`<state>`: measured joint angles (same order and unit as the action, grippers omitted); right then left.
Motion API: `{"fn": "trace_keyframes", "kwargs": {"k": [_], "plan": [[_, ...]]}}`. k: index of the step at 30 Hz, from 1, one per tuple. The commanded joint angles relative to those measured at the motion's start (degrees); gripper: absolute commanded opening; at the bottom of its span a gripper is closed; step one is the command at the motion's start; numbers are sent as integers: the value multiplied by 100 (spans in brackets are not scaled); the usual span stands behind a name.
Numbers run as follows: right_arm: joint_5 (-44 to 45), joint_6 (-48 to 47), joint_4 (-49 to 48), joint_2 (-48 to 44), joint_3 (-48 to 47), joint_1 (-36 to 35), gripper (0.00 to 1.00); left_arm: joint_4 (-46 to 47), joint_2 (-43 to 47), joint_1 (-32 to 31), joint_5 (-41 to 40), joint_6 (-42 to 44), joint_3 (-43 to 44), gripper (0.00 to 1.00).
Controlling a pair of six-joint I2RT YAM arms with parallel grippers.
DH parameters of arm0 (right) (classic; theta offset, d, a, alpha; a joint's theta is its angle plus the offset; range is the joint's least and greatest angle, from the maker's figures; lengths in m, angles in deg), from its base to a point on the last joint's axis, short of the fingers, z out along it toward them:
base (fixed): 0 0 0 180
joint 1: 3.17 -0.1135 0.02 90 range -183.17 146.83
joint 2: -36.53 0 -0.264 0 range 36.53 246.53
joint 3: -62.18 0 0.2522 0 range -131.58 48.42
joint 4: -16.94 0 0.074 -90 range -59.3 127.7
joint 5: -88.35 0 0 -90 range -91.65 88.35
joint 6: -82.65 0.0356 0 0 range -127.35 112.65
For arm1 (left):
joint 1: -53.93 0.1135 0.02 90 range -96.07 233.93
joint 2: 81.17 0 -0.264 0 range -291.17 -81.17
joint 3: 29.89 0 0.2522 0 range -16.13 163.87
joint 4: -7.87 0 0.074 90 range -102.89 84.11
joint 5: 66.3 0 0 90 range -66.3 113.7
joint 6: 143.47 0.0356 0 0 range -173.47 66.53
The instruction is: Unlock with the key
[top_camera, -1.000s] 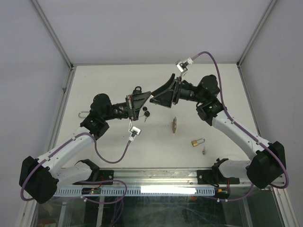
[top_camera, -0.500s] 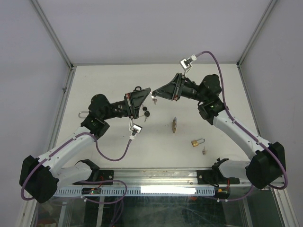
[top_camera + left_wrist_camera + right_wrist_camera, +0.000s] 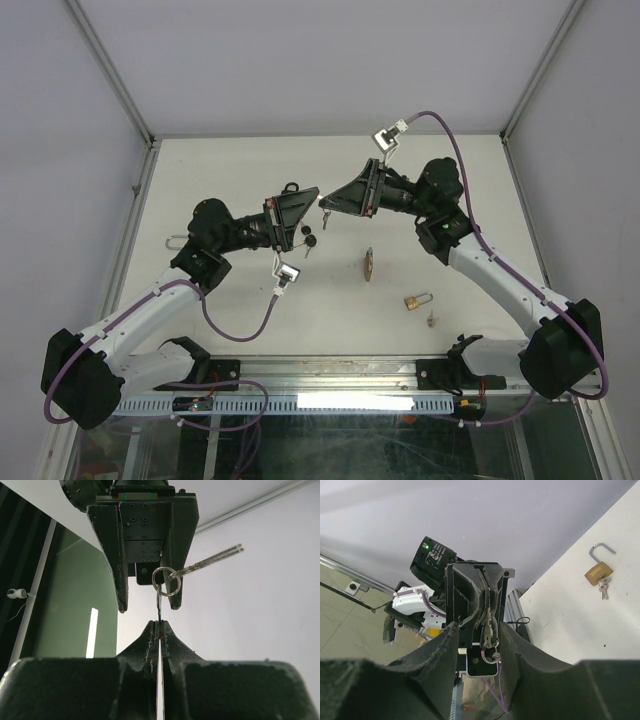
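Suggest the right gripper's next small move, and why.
Probably close the right gripper on the key ring: it hangs between the parted fingers, while the left gripper pinches the key by its blade, so a handover seems likely.

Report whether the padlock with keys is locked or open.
Open: the padlock has one shackle end clear of its body, seen from the right wrist.
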<state>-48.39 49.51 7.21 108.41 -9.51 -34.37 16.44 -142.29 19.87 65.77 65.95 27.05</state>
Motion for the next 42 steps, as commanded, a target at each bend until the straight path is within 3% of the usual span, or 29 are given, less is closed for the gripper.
{"fn": "trace_keyframes", "kwargs": {"k": [1,4,7,10,16,17,18,19,20,21,23,26,31,37,39,42], "plan": [[-259,-206,214,-7,-293,-79,41,19,76,-20,-3,1380,44,0],[-295,-292,289,-6,-332,-102,33,-14,66,-16,1,1380,75,0],[-341,-333,367,8,-342,-105,12,-16,50,-21,-21,1370,82,0],[-387,-368,332,-26,-341,-103,0,-83,71,-21,-12,1374,78,0],[-276,-970,880,-253,-498,74,0,-193,148,-21,-115,1104,31,0],[-285,-1163,1106,-306,-546,145,0,-177,168,-29,-162,950,5,22],[-305,-1416,1407,-354,-630,221,0,-142,220,-30,-202,655,-28,55],[-336,-1740,1817,-398,-773,274,0,-133,308,-30,-259,268,-63,78],[-382,-2152,2274,-445,-946,318,0,-266,409,-29,-368,-84,-84,89],[-416,-2627,2814,-496,-1138,343,0,-622,529,-29,-512,-401,-49,91],[-466,-3771,3892,-597,-1530,344,0,-1751,730,-30,-728,-907,180,92],[-506,-5235,5474,-703,-2014,343,0,-3086,904,-30,-502,-2308,579,92],[-51,-6611,7115,-645,-2760,405,0,-3954,624,-73,-56,-5419,1160,89],[1830,-6319,8103,-464,-2866,971,0,-3966,-504,-145,-90,-9456,2052,76],[2362,-5970,8359,-281,-2735,1331,0,-4131,-1057,-271,-762,-10767,2478,68],[2958,-5721,8936,67,-2644,1666,0,-5012,-1934,-784,-1933,-11677,3368,65]]}}
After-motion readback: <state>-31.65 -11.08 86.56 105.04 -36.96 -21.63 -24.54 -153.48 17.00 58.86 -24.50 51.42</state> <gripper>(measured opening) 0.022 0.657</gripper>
